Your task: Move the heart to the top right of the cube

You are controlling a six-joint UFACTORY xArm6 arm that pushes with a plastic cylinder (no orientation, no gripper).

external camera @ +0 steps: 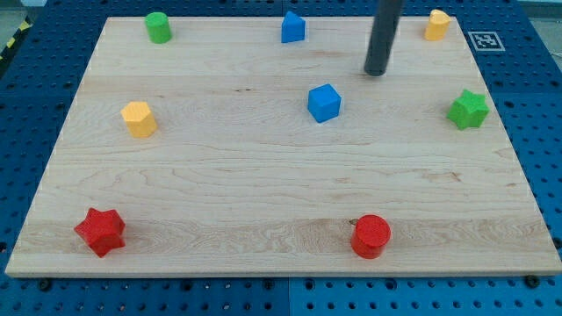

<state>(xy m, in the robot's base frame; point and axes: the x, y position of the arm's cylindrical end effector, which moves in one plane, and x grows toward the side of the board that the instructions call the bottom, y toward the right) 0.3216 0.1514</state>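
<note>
**Rod moving between cube and heart, heart off to upper right**

Standing by the rig: the wooden board [263, 175] sits on a blue pegboard table, small plastic blocks scattered over it. My tip [376, 72], the lower end of the dark straight rod, is in the upper right part of the frame, touching no block as far as I can tell. No fingers on this arm, so nothing to open or close; it just pushes.

Task's things: the yellow heart-ish block [436, 25] is near the top right corner of the board, w/ its shape hard to make out at this size. The blue cube [324, 102] is near mid-frame, a bit right of centre and upper half.

Key relation: the heart lies up and right of the tip, well apart. The cube lies down and left of the tip, nearer. So the tip is roughly on the line between the two. In my judgement, to shove the heart toward the cube's upper-right side the tip would need to get round to the heart's far side, i.e. top right of it, close to the board edge, then push down-left. Tight spot there; risk of nudging the heart off the edge.

Others, not involved: green cylinder [158, 26] upper left, blue house-shaped block [292, 27] top centre, green star [468, 109] right, yellow hexagonal block [139, 118] left, red star [100, 231] lower left, red cylinder [371, 235] bottom centre-right.
</note>
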